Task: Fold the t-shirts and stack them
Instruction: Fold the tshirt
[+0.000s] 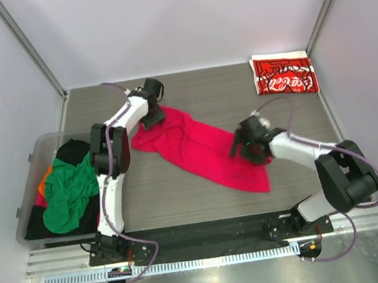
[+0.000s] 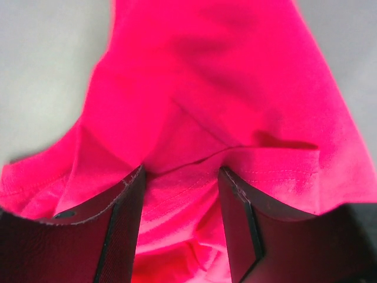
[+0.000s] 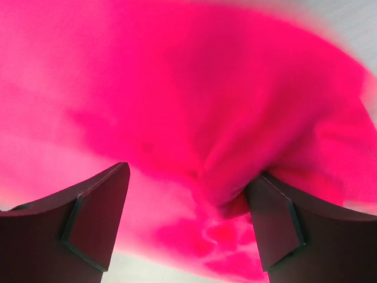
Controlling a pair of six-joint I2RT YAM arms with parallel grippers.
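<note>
"Top external first: how many tees do you count?"

"I count two on the table point(image 1: 196, 93). One is the crimson-pink t-shirt point(image 1: 201, 150), spread in a long slant across the middle. The other is the Coca-Cola tee point(image 1: 283, 75), folded in the far right corner. The bin point(image 1: 24, 205) at the left edge holds a heap: one green tee point(image 1: 70, 192) on top, black cloth point(image 1: 73, 151) and a bit of orange cloth point(image 1: 46, 180) under it. I can't count that heap exactly."

"And the two arms?"

"My left gripper point(image 1: 153, 120) sits on the pink shirt's far left end. In the left wrist view its fingers point(image 2: 126, 230) stand partly apart with cloth filling the gap; I cannot tell whether it is clamped. My right gripper point(image 1: 238, 145) is on the near right part, fingers point(image 3: 97, 218) spread, with a ridge of cloth touching one."

"Room to move?"

"Bare tabletop shows between the two tees, which lie well apart, and in front of the shirt toward the left arm's base. The shirt's lower end lies near the table's near edge."
</note>
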